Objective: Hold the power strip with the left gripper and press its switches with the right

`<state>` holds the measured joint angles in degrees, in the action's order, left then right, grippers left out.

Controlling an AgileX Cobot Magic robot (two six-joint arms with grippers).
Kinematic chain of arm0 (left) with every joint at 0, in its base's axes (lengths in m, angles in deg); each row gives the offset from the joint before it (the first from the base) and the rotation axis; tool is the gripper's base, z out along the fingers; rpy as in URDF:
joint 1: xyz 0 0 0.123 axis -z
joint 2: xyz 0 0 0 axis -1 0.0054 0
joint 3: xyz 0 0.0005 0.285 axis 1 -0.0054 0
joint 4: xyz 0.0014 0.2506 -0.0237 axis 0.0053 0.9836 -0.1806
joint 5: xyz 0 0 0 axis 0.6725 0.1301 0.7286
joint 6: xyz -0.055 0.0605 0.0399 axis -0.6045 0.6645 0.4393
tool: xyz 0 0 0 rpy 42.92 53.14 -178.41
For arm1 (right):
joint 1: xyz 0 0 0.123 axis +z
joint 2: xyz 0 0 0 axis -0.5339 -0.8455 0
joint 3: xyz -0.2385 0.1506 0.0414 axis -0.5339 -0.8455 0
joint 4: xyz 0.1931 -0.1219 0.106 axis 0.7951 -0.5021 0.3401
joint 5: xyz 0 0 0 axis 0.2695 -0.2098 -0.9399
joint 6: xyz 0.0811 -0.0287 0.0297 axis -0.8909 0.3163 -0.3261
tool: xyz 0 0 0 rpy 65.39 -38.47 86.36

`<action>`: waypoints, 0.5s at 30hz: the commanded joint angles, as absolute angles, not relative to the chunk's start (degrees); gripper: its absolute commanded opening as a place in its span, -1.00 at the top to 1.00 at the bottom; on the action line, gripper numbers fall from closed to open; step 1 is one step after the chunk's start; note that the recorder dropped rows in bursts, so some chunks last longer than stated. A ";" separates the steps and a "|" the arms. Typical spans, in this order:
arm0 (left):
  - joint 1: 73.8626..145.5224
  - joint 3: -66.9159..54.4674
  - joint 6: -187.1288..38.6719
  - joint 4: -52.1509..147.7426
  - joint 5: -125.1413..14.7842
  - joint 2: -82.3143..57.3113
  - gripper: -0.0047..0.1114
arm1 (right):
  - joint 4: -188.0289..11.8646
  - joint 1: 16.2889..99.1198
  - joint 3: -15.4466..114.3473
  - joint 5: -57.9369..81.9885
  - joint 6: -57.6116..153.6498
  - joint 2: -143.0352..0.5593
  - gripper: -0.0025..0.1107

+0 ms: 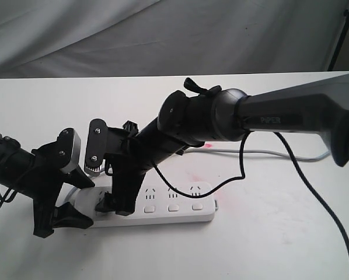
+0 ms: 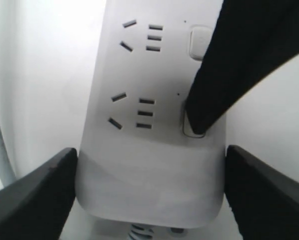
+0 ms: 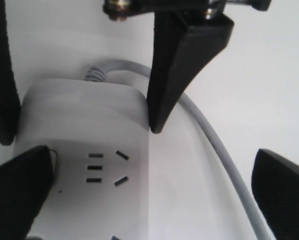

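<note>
The white power strip [image 1: 180, 201] lies flat on the table. My left gripper [image 1: 66, 217] is shut on its cord end; in the left wrist view its fingers [image 2: 34, 195] press both sides of the power strip [image 2: 149, 75]. My right gripper [image 1: 116, 201] stands open over the strip's left part. One of its fingers [image 2: 209, 90] bears down on the end switch [image 2: 189, 131], mostly covering it. The neighbouring switch [image 2: 199, 42] is free, and three more switches [image 1: 173, 207] show to the right. In the right wrist view the right gripper [image 3: 153, 155] straddles the strip [image 3: 89, 120].
The strip's grey cord [image 3: 219, 145] curves away from the held end and runs along the back of the table [image 1: 268, 153]. A loose black cable [image 1: 238, 175] hangs from the right arm over the strip. A pink stain [image 1: 192, 175] marks the white table behind it.
</note>
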<state>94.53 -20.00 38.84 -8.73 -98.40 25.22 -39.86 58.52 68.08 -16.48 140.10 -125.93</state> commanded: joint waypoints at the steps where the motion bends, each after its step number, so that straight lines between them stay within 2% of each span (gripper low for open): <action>1: 94.67 -19.88 38.75 -8.93 -98.51 25.06 0.10 | -47.12 58.07 66.69 -16.67 141.53 -127.76 -0.90; 15: 94.67 -19.88 38.75 -8.93 -98.51 25.06 0.10 | -39.51 58.07 66.69 -20.11 141.14 -121.54 -0.90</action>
<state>94.53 -20.00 38.84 -8.73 -98.40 25.22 -39.36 58.52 66.94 -18.94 140.85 -122.94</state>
